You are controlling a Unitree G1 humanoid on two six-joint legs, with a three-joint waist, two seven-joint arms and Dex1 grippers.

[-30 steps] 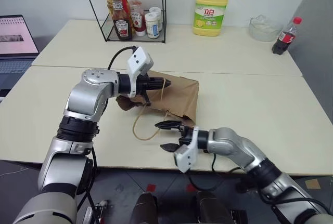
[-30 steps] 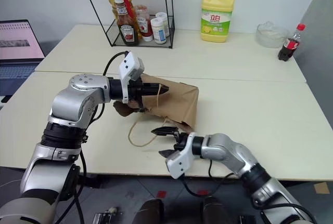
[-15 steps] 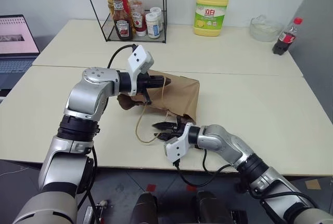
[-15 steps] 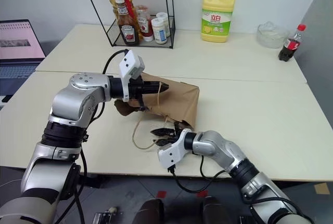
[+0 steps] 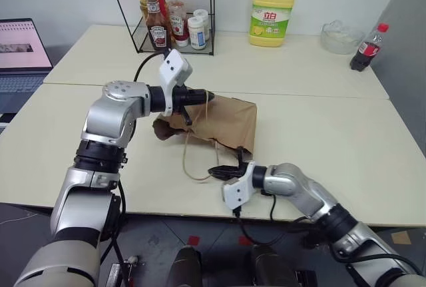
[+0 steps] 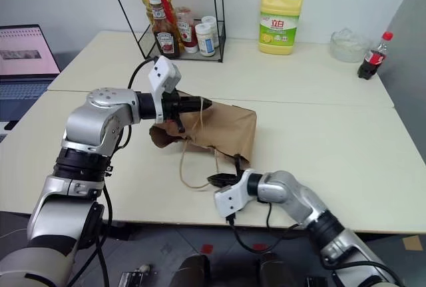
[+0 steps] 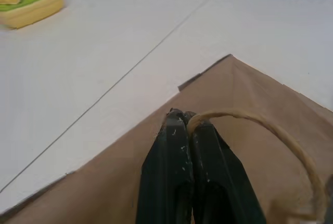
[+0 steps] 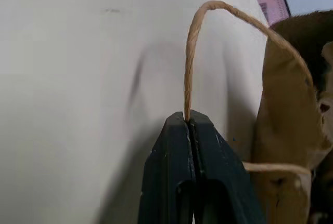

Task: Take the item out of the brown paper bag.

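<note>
The brown paper bag (image 5: 229,119) lies creased on its side in the middle of the near table. My left gripper (image 5: 208,94) is shut on the bag's upper string handle (image 7: 260,125) at the bag's top edge, and the cord comes out from between the fingertips (image 7: 177,117). Near the front edge, my right gripper (image 5: 214,170) is shut on the lower string handle (image 8: 193,37), which loops back to the bag's mouth. The item is hidden inside the bag.
On the far table stand a wire rack (image 5: 170,17) with sauce bottles, a yellow detergent jug (image 5: 269,10), a glass bowl (image 5: 338,36) and a cola bottle (image 5: 363,47). A laptop (image 5: 20,50) sits at the far left. The table's front edge lies just under my right gripper.
My right gripper closed from wide open onto the lower string handle. My left gripper kept its grip on the upper handle and rose slightly.
</note>
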